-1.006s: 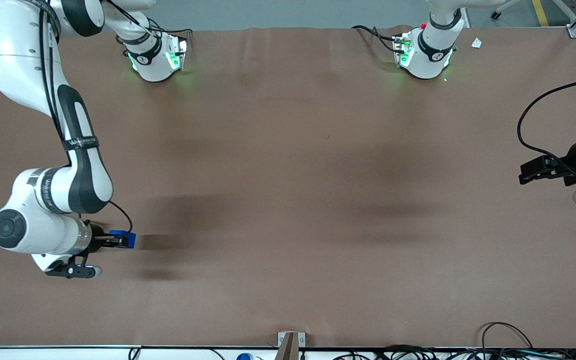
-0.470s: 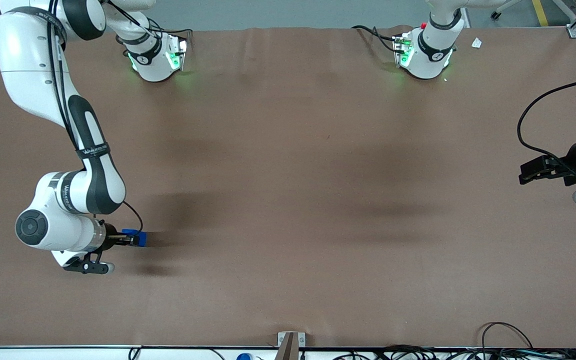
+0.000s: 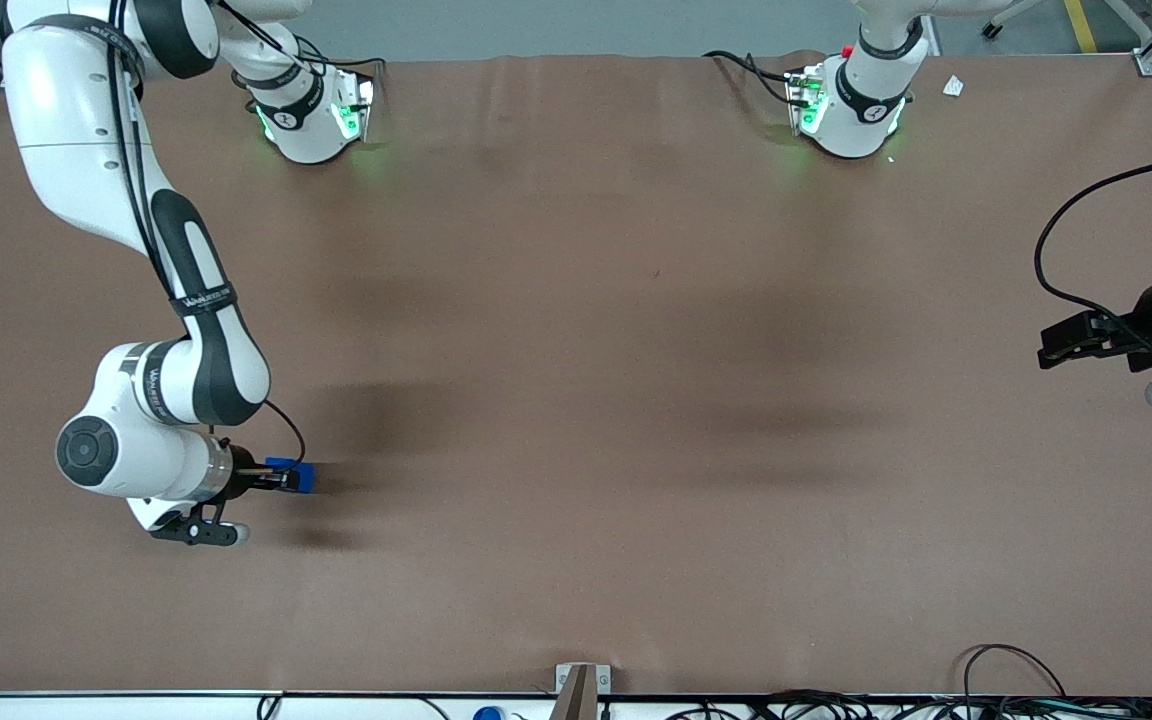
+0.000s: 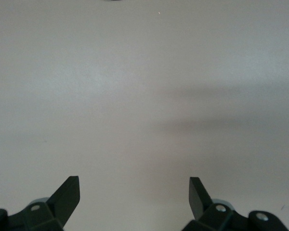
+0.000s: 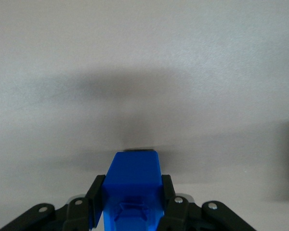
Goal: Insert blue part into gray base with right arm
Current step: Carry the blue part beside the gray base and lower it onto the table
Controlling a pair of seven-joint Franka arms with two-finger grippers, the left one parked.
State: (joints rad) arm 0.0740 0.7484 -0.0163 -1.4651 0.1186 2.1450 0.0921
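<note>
Tool (image 3: pixel 298 479) clamps blue part (image 3: pixel 293 474) above table (image 3: pixel 636 350); no legible writing

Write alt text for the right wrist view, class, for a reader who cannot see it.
The gripper is shut on the blue part, its black fingers pressed against the part's two sides. Under it lies the bare table, crossed by soft shadows; no gray base shows.
</note>
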